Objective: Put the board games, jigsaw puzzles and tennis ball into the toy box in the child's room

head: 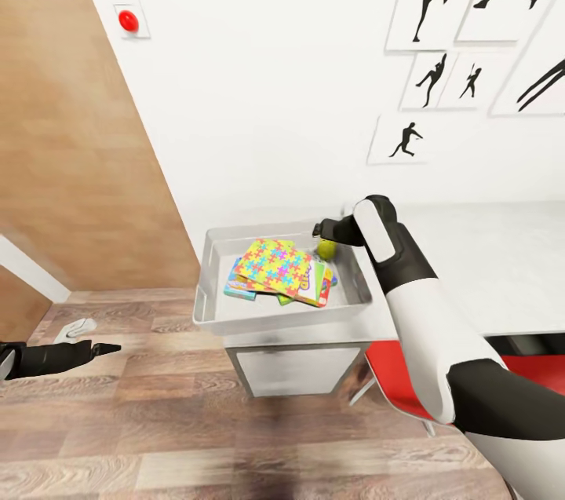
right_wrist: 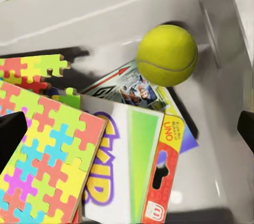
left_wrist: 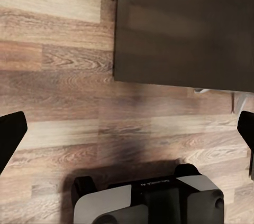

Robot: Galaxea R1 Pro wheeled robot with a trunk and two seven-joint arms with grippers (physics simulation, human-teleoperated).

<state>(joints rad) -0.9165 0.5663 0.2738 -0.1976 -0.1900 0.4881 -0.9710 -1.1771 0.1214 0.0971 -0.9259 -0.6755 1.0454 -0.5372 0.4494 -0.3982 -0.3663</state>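
The tennis ball (right_wrist: 167,55) is seen in mid-release inside the toy box (head: 210,304), near the far corner, and whether it is resting on the floor of the box or hanging just above it cannot be told. In the right wrist view the two dark fingertips (right_wrist: 10,134) stand wide apart at the frame's edges, well clear of the ball, so the right hand (head: 322,233) is judged released and empty, poised over the box's far rim. Beneath and beside the ball a stack is piled: a jigsaw puzzle (right_wrist: 37,145) on top, a second puzzle edge showing behind it, a card-game box (right_wrist: 132,166) under it and another printed game box (right_wrist: 135,89) reaching toward the ball.

The risk here is judged to be a bounce or roll. The ball is round, the stack is tilted and uneven, and the box is shallow with sloping sides; a drop onto a slanted cover could send the ball up the wall and over the flared rim onto the worktop (head: 486,257) or the wood floor (head: 157,421). A careless withdrawal could also clip the rim and jolt the box, which overhangs the worktop's end slightly.

The left hand (head: 110,347) is held low over the floor, its fingers spread and nothing between them.
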